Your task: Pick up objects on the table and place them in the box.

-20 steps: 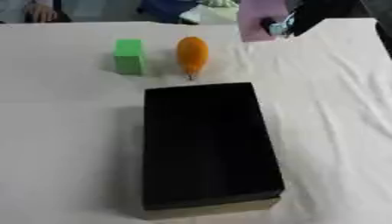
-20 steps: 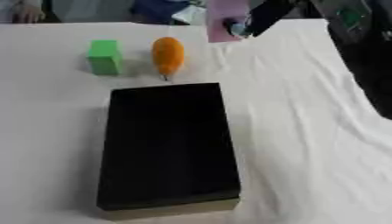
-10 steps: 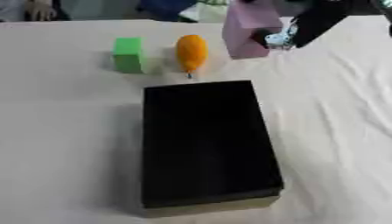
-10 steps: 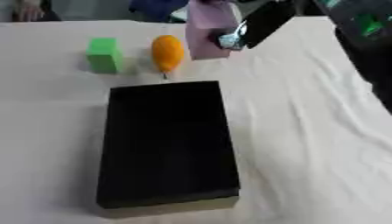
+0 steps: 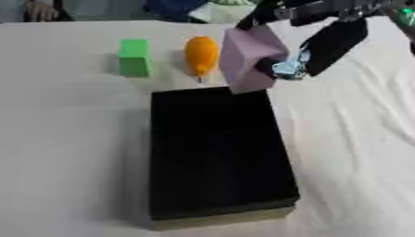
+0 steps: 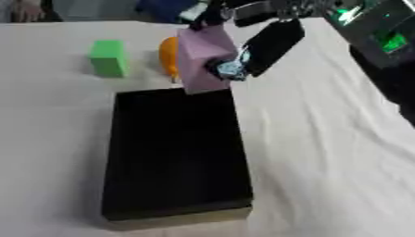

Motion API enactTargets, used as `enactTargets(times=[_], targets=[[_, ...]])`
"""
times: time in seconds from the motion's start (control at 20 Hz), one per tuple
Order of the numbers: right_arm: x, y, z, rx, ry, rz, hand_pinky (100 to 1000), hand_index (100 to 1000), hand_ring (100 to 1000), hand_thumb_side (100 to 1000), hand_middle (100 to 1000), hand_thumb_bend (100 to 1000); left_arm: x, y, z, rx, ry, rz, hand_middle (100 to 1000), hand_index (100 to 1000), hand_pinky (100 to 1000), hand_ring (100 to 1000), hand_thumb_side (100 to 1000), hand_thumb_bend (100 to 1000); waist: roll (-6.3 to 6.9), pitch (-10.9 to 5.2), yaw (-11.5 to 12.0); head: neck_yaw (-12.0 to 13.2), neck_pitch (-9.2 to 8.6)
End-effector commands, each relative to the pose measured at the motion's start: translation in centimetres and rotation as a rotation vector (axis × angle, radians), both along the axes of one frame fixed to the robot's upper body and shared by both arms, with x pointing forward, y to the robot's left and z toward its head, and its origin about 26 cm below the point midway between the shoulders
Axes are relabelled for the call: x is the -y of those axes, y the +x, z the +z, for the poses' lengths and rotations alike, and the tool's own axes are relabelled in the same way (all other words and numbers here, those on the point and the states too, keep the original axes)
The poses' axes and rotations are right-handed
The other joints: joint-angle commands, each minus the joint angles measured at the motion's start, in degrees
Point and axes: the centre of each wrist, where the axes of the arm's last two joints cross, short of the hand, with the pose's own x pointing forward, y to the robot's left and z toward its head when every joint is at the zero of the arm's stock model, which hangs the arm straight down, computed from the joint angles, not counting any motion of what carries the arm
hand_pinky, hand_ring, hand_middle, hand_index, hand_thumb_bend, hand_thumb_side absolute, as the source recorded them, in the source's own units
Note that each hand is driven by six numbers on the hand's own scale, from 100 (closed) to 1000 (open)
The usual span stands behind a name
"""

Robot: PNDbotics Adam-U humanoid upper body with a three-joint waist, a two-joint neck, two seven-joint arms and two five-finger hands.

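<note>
My right hand (image 5: 320, 46) comes in from the upper right and is shut on a pale purple block (image 5: 249, 58), which it holds tilted in the air over the far right corner of the black box (image 5: 215, 152). The box lies open in the middle of the white table. Behind it a green block (image 5: 135, 57) stands on the cloth, with an orange oval object (image 5: 201, 54) just to its right, partly behind the purple block in the right eye view. My left hand shows in neither view.
The white tablecloth (image 5: 356, 139) spreads wide to the right and left of the box. Dark and coloured things and a person's hand (image 5: 39, 9) lie along the far edge.
My right hand has carried the purple block nearer and to the left, from the far right of the table to above the box's far corner.
</note>
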Motion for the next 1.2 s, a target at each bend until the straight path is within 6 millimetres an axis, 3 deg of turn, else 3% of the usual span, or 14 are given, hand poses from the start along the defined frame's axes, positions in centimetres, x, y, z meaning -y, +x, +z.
enactTargets(times=[0.05,0.6,1.2], targets=[[-0.2,-0.5,0.5,0.005,-0.001,0.018,849,800,764,830,709,100,-0.2,-0.2,1.1,0.029,0.029,-0.002,855,894,769,805,975,165,0.09,-1.39,0.0,-0.1,0.61],[-2.8,0.8,-2.1,-0.065,-0.042,0.066,811,770,701,877,656,100,-0.1,-0.2,1.0,0.021,0.028,-0.011,855,894,768,805,977,165,0.18,-1.60,0.1,-0.1,1.12],[-4.6,2.1,-5.1,-0.126,-0.094,0.104,809,774,703,892,665,100,0.0,-0.1,1.0,0.014,0.028,-0.014,856,893,768,805,981,165,0.26,-1.62,0.2,-0.3,1.43]])
